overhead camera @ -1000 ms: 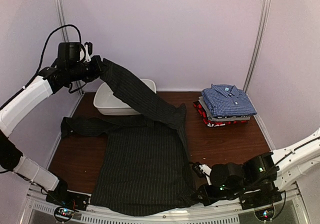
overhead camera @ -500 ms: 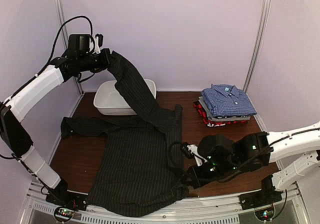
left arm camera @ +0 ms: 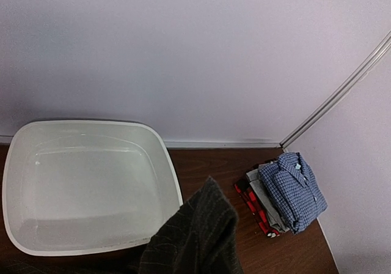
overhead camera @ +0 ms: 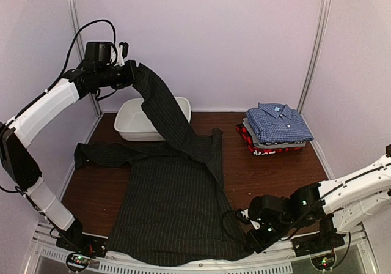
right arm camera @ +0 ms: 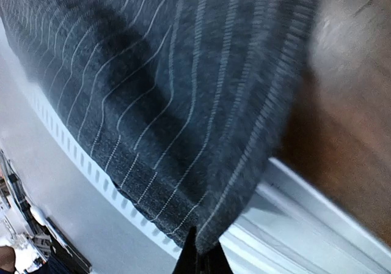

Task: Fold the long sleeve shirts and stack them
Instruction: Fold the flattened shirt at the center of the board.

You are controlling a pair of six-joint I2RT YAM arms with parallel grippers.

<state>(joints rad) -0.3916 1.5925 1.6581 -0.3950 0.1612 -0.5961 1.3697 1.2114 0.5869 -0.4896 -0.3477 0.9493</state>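
A black pinstriped shirt [overhead camera: 174,207] lies spread on the dark wooden table. My left gripper [overhead camera: 129,73] is raised high at the back left, shut on the end of the shirt's right sleeve [overhead camera: 165,112], which hangs taut down to the shirt body. That sleeve end shows in the left wrist view [left arm camera: 192,237]. My right gripper [overhead camera: 250,244] is low at the front edge, shut on the shirt's bottom right hem corner [right arm camera: 208,225]. A stack of folded shirts [overhead camera: 276,130], blue checked on top, sits at the back right; it also shows in the left wrist view [left arm camera: 287,191].
A white plastic tub [overhead camera: 137,122] stands at the back left, under the raised sleeve; it fills the lower left of the left wrist view [left arm camera: 85,185]. The shirt's other sleeve [overhead camera: 104,153] lies stretched to the left. A pale metal rail [overhead camera: 201,263] runs along the front edge.
My right gripper has moved back toward the front edge with the hem corner, pulling the shirt's right side flatter. My left gripper has stayed in about the same place with the sleeve.
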